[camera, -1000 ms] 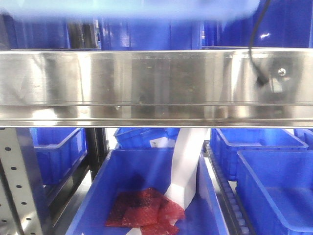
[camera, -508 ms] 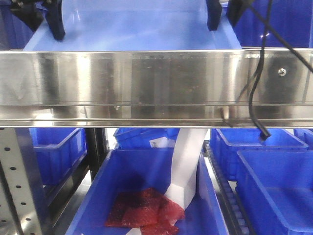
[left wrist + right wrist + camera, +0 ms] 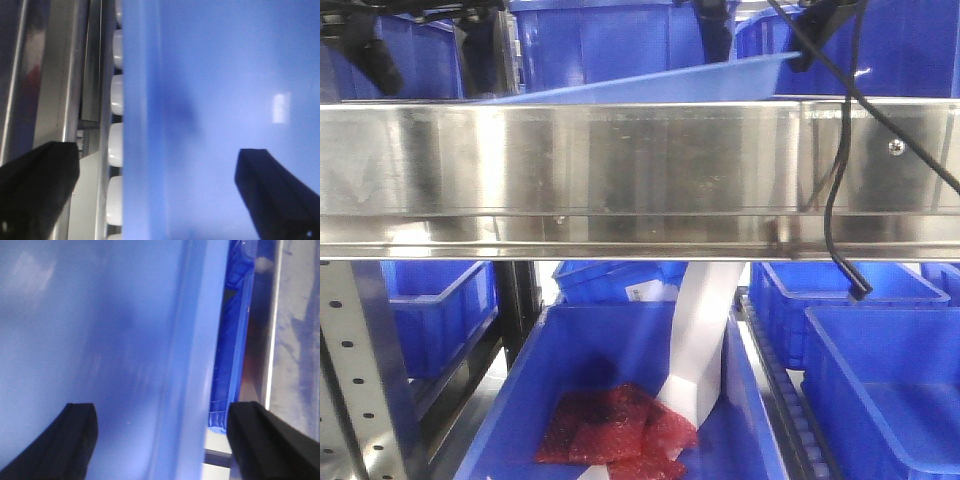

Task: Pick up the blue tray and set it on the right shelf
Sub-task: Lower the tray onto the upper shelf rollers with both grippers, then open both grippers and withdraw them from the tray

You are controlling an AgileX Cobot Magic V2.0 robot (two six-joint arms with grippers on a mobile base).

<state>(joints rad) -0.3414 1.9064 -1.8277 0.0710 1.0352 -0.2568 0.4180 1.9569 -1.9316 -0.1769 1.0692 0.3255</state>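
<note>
Tray (image 3: pixel 650 83) is up behind the shelf (image 3: pixel 620 170) rail, tilted, right end high, left end low on the rollers (image 3: pixel 116 95). Left gripper (image 3: pixel 157 192) is spread wide, one finger over the tray floor, the other outside the rim, nothing pinched. Right gripper (image 3: pixel 162 440) likewise straddles its rim, spread, not visibly clamping. The risk, as I read it: with that slant the tray could slide left on the rollers, or the high end drop hard and bounce. That dangling cable (image 3: pixel 835 200) could also snag the rail.

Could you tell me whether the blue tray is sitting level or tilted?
Tilted: the blue tray slopes upward to the picture's right behind the shelf rail.
</note>
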